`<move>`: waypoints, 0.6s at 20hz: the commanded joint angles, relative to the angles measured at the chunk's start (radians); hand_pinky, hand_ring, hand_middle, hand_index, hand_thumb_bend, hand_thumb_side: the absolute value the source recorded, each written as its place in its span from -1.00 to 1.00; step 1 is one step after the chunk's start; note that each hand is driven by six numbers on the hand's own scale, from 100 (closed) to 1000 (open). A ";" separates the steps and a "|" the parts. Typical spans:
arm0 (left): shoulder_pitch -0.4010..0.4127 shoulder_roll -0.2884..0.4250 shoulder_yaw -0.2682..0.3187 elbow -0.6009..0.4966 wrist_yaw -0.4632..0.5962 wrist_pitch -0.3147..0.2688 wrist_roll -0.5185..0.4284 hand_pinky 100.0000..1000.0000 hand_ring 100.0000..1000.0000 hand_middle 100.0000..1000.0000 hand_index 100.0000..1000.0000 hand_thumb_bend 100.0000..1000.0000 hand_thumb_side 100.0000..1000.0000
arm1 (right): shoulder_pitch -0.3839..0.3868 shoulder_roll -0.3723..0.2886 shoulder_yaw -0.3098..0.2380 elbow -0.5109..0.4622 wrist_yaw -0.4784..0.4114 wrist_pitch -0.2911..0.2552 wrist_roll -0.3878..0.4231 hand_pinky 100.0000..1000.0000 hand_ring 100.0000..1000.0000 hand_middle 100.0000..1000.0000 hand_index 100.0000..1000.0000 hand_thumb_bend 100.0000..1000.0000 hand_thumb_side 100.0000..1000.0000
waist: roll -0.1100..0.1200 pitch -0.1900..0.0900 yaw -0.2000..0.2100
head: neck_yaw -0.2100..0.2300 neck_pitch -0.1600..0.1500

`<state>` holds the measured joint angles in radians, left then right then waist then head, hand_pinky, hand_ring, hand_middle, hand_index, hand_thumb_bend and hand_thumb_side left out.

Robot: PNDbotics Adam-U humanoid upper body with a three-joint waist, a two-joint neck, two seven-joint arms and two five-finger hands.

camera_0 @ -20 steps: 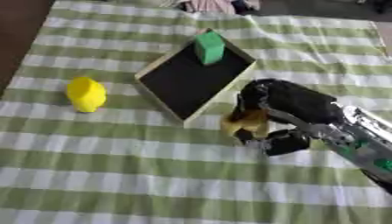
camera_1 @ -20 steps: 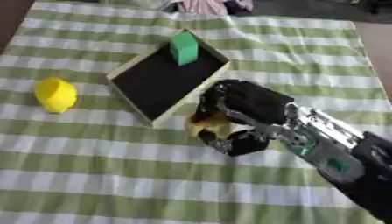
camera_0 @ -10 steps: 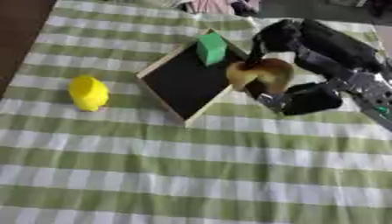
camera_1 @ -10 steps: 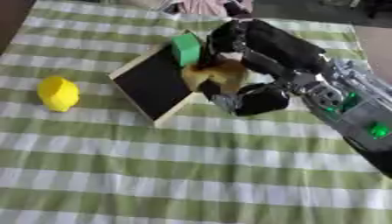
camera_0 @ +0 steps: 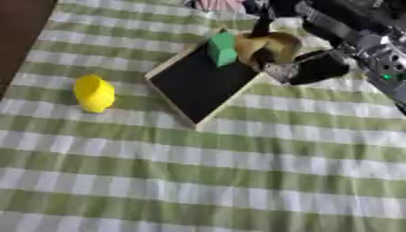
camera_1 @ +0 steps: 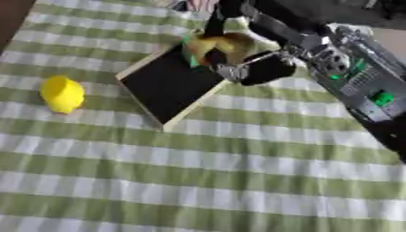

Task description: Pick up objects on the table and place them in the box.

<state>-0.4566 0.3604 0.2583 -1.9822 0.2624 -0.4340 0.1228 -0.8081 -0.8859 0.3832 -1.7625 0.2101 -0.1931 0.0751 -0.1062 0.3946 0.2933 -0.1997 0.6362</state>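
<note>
Overhead, right hand (camera_0: 297, 54) curled round rounded tan object (camera_0: 269, 44), above shallow black-lined box (camera_0: 202, 84)

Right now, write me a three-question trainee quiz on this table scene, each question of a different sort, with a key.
1. True or false: the right hand has its fingers curled round a brownish-yellow object.
2. Which thing already lies inside the box?
A. the yellow object
B. the green block
C. nothing
3. Fill in: the yellow object lies on the striped cloth to the box's ____ side, as the views show it.

Key:
1. True. The hand holds it over the box's far right corner.
2. B. The green block sits at the box's far end.
3. Left, apart from the box.
</note>
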 commanded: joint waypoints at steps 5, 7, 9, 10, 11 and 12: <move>-0.060 -0.004 -0.026 -0.018 0.029 -0.001 -0.032 0.41 0.50 0.38 0.66 -1.00 0.00 | -0.127 0.119 -0.004 0.184 0.114 -0.077 -0.036 0.51 0.18 -0.50 -0.29 -1.00 -1.00 | -0.007 0.000 0.044 | -0.077 -0.030; -0.070 -0.010 -0.030 -0.018 0.035 -0.002 -0.038 0.41 0.50 0.38 0.66 -1.00 0.00 | -0.147 0.164 0.000 0.255 0.159 -0.097 -0.045 0.52 0.18 -0.50 -0.29 -1.00 -1.00 | -0.007 0.004 0.053 | -0.094 -0.030; -0.075 -0.014 -0.032 -0.018 0.039 -0.001 -0.042 0.41 0.50 0.38 0.66 -1.00 0.01 | -0.155 0.205 0.008 0.324 0.204 -0.115 -0.050 0.54 0.21 -0.48 -0.27 -1.00 -1.00 | -0.006 0.008 0.058 | -0.107 -0.032; -0.076 -0.015 -0.033 -0.018 0.041 0.000 -0.044 0.41 0.50 0.38 0.66 -1.00 0.01 | -0.156 0.222 0.011 0.352 0.230 -0.122 -0.053 0.55 0.24 -0.46 -0.25 -1.00 -0.95 | -0.005 0.010 0.060 | -0.112 -0.033; -0.076 -0.016 -0.034 -0.018 0.043 0.000 -0.046 0.41 0.50 0.38 0.66 -1.00 0.01 | -0.155 0.237 0.015 0.378 0.252 -0.128 -0.054 0.57 0.27 -0.42 -0.22 -1.00 -0.94 | -0.004 0.011 0.061 | -0.115 -0.035; -0.077 -0.017 -0.034 -0.018 0.044 0.000 -0.048 0.41 0.50 0.38 0.66 -1.00 0.01 | -0.154 0.247 0.019 0.397 0.277 -0.134 -0.054 0.58 0.30 -0.36 -0.16 -1.00 -0.93 | -0.003 0.012 0.062 | -0.115 -0.036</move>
<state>-0.5196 0.3333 0.2250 -1.9823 0.3018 -0.4325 0.0806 -0.9426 -0.6382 0.4075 -1.3869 0.4571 -0.3157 0.0233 -0.1193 0.4277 0.3528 -0.3080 0.6140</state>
